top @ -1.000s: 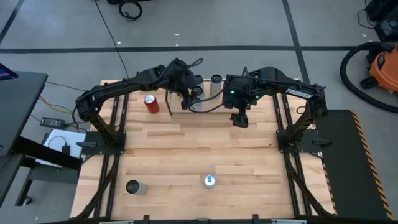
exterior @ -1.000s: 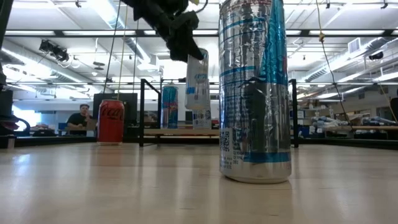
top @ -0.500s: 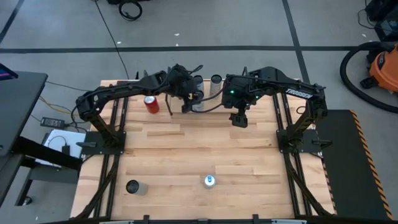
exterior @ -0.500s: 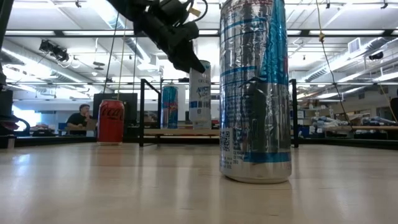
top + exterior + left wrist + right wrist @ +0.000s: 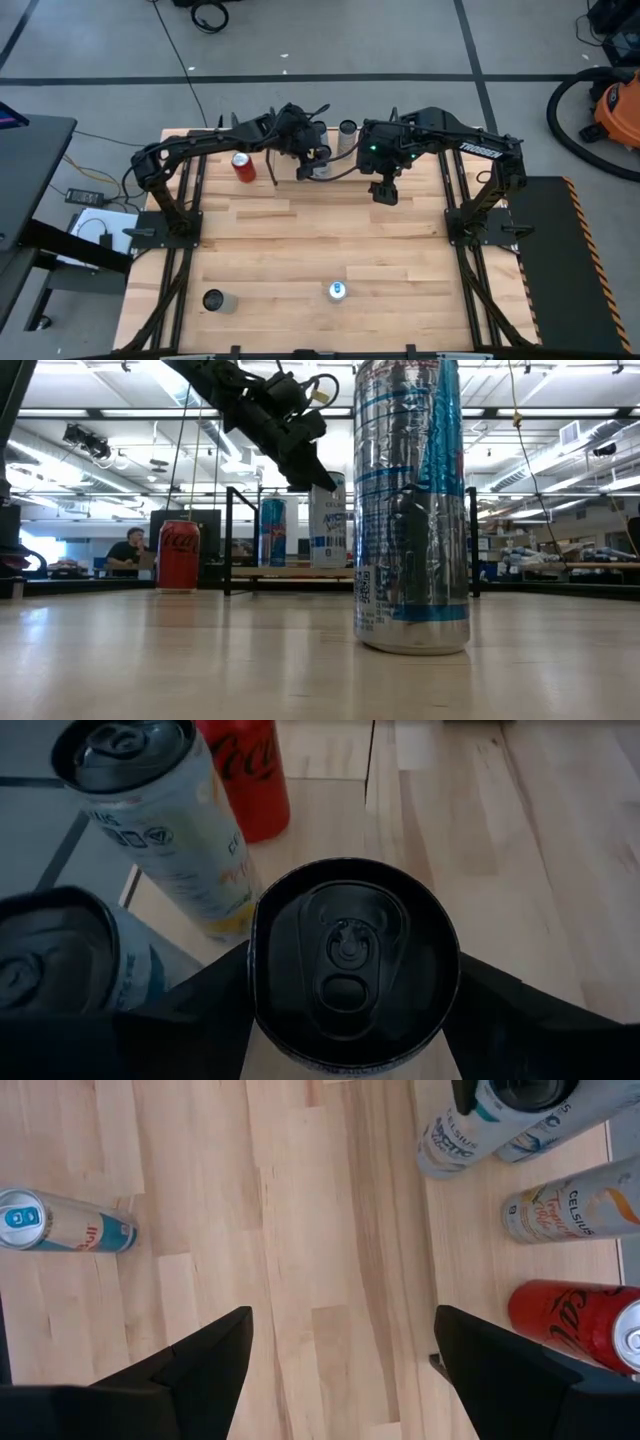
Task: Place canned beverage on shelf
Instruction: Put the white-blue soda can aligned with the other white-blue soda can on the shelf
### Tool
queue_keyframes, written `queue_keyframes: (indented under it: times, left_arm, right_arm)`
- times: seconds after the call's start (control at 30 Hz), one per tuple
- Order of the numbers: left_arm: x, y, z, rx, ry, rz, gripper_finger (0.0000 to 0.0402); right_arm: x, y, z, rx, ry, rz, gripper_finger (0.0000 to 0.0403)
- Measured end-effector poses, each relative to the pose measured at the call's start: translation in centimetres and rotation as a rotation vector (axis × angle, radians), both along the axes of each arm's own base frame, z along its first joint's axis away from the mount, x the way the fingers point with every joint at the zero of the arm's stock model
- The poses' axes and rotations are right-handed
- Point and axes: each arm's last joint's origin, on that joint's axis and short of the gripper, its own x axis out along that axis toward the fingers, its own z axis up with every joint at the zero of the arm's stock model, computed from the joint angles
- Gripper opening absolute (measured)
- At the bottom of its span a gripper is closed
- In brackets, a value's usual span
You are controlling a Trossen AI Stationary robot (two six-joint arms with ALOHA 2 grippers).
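Right at the back edge of the counter [image 5: 300, 250]: left gripper [image 5: 305, 165] was poised over the shelf [image 5: 290, 572], reaching in from its own side.

- The can [image 5: 352, 960] sat at the tip of that gripper, framed between its two dark sides in the wrist view, pull-tab lid facing up at the camera. Long axis upright, with the gripper coming in at a slant.
- From table height the same can [image 5: 328, 525] appeared to stand with its base on the light plank, between the black uprights [image 5: 228, 540]. The gripper tip met it only at the top rim.
- Grip: could not tell whether the left gripper was clamped on the can or merely set around it. No clear gap showed on either side, and no clear squeeze.
- Neighbours were tight. A pale can [image 5: 170, 820] and a grey-topped can [image 5: 60, 960] stood just beside it on one side; the other side was bare wood. A red cola can [image 5: 242, 166] stood further along, on the counter.
- Right gripper [image 5: 384, 192] hung over bare counter, well apart from the shelf, jaws spread and holding nothing. The left arm was plainly the nearer one; the right was waiting.
- Two more cans waited at the front of the counter: a silver-blue one [image 5: 337, 290] and a dark-topped one [image 5: 213, 300].

Judgement: the placing looked nearly done. With the can at the gripper's tip and upright, the clean exit would be to part the jaws and rise straight up along the can's axis. Any sideways drift toward the crowded side risked knocking the neighbours.
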Motion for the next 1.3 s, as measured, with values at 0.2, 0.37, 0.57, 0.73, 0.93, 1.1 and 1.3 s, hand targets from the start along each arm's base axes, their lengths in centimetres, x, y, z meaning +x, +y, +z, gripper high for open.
queue_keyframes:
  times: [0.2,0.37,0.57,0.73,0.93,1.1,1.3]
  left_arm:
    - [-0.2,0.4,0.0,0.000,0.007,0.010,0.0265]
    - [-0.6,0.9,-0.1,-0.014,0.004,-0.031,0.0265]
    - [-1.0,1.4,-0.1,-0.027,-0.004,-0.053,0.0266]
    - [-1.3,2.0,-0.1,-0.014,-0.004,-0.051,0.0266]
    - [-1.4,2.1,-0.1,0.019,0.000,-0.070,0.0266]
    - [-1.2,1.8,-0.1,0.024,-0.003,-0.082,0.0266]
    - [-1.3,1.9,-0.1,0.006,-0.003,-0.066,0.0266]
  right_arm:
    - [0.0,0.0,0.0,0.000,0.000,0.000,0.0321]
    - [0.1,0.0,-0.5,0.002,0.019,0.000,0.0321]
    - [0.3,0.0,-1.8,-0.002,0.072,0.025,0.0321]
    - [0.5,-0.1,-2.1,-0.008,0.070,0.042,0.0321]
    - [0.8,-0.1,-2.0,-0.014,0.042,0.049,0.0321]
    - [0.8,-0.1,-2.0,-0.014,0.041,0.049,0.0321]
    - [0.8,-0.1,-2.0,-0.014,0.042,0.049,0.0321]
